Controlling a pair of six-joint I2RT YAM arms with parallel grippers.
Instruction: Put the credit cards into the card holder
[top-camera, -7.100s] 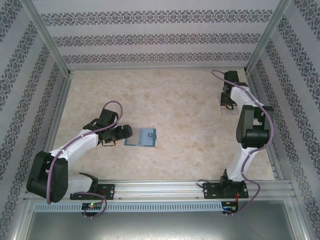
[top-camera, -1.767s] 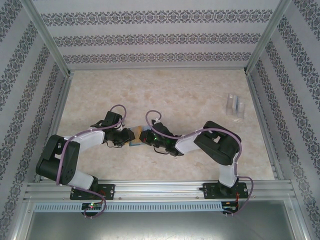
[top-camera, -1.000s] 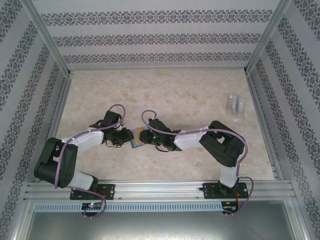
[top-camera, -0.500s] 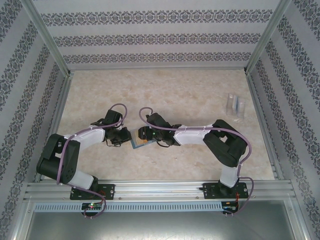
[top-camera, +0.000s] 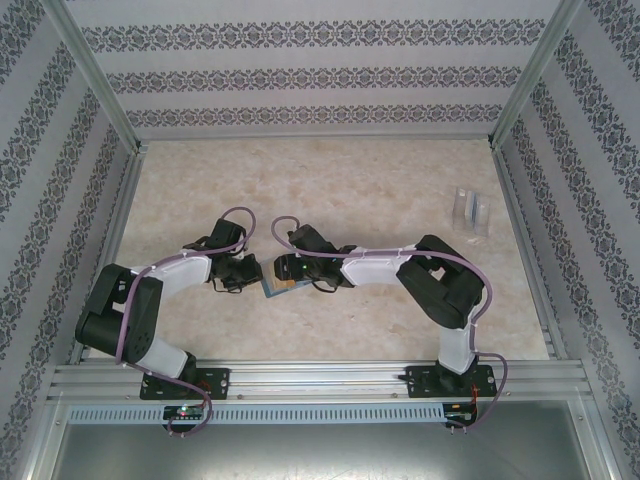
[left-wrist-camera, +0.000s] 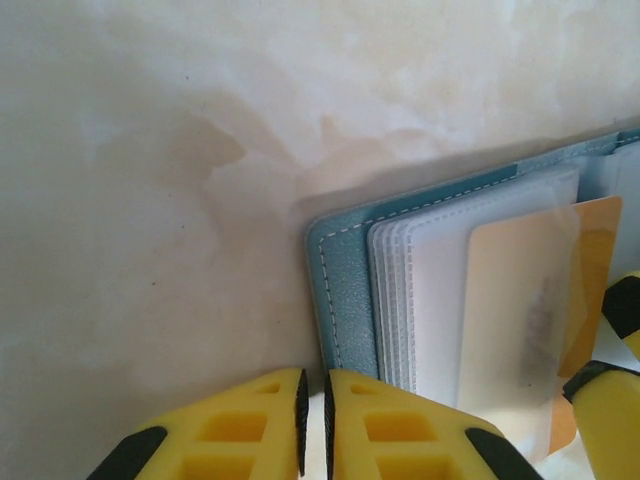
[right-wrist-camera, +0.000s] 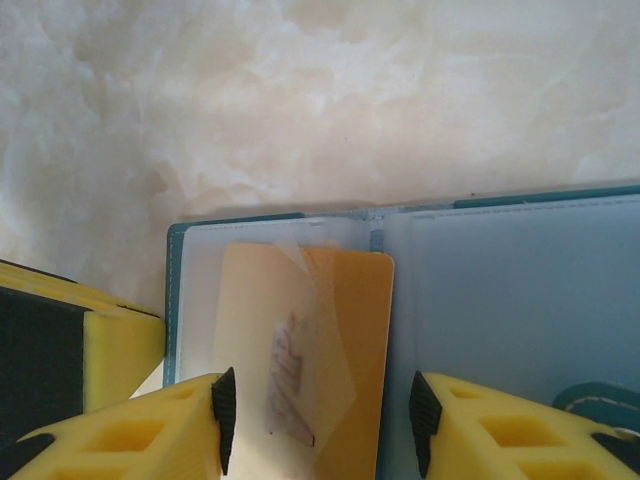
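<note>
The teal card holder (right-wrist-camera: 480, 300) lies open on the table, and in the top view it peeks out between the two grippers (top-camera: 281, 288). An orange credit card (right-wrist-camera: 355, 340) lies on its left half, partly slid under a clear sleeve. My right gripper (right-wrist-camera: 320, 425) is open, one finger on each side of the card's near end. My left gripper (left-wrist-camera: 313, 420) sits at the holder's (left-wrist-camera: 345, 290) outer edge, jaws nearly together with nothing between them, one finger over the cover. The credit card (left-wrist-camera: 520, 320) shows there through the sleeve.
A clear plastic stand (top-camera: 470, 210) is at the back right of the marble-patterned table (top-camera: 350, 190). Both arms meet near the table's middle left, grippers (top-camera: 268, 270) close together. Metal frame rails border the table.
The right gripper's jaws have narrowed, and the orange card now rests in the holder. The left gripper's jaws have closed further. Both arms have moved lower, and the right one has come across to the holder.
</note>
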